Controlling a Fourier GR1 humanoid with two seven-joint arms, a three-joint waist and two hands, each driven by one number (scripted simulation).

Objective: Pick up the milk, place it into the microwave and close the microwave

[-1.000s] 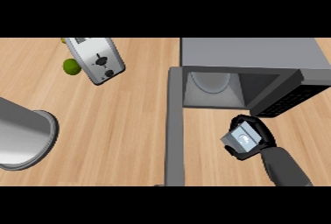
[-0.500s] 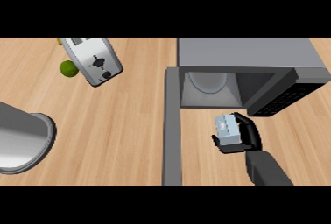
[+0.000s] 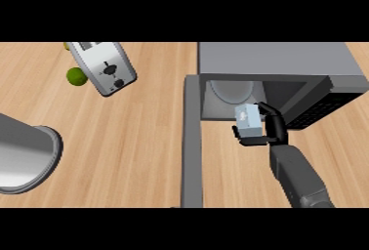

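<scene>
Head view is all I have, so everything comes from it. My right hand (image 3: 272, 131) holds the milk (image 3: 249, 120), fingers curled round the carton's far side and the thumb under it. The carton is off the desk (image 3: 130, 146), right at the mouth of the microwave (image 3: 274, 61): just in front of the opening, not yet inside. The door (image 3: 192, 146) stands swung wide, seen edge-on as a grey strip to the left of the hand. Inside the cavity I can make out the pale turntable (image 3: 231, 92).

I judge the pick-up finished and the placing step in hand. As I read it, the next move is to carry the carton forward through the opening and set it upright on the turntable. Then I uncurl the fingers, back the hand clear of the frame and swing the door shut. The carton looks slightly tilted, so I would level it before letting go.

By my count there is:
- one milk carton
- one microwave with one door
- one silver toaster (image 3: 107, 67) at the upper left
- one green fruit (image 3: 75, 76) just beside the toaster; a green sliver above the toaster may be a second, I cannot tell
- one grey pot (image 3: 25, 156) at the left edge
- one hand; my left hand does not show
</scene>
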